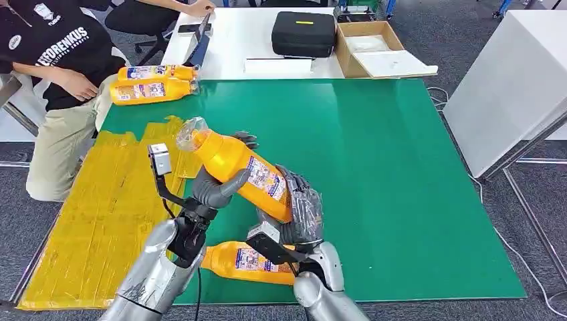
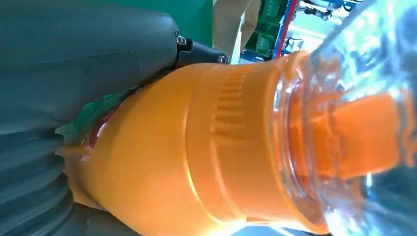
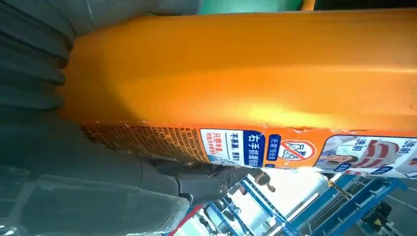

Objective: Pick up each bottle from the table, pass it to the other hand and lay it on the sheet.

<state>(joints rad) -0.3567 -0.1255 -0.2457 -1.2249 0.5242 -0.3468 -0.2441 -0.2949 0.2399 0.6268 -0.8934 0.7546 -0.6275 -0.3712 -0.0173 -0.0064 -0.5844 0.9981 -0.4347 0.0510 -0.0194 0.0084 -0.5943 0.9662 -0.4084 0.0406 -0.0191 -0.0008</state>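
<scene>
Nearest to you, one orange plastic bottle with a printed label [image 1: 247, 261] lies on the green table mat [image 1: 401, 200], its long axis running left to right, just below both wrists. Above it, you have a second orange plastic bottle with a clear cap [image 1: 237, 170] held in the air by both hands: the right hand [image 1: 301, 207] wraps its base, the left hand [image 1: 217, 187] wraps its middle. Its long axis slants from near-right up to far-left, cap toward the yellow sheet [image 1: 100, 214]. Therefore the left hand is nearer to the sheet. Farther away, two similar orange bottles [image 1: 154, 83] lie beside a seated person [image 1: 60, 73].
</scene>
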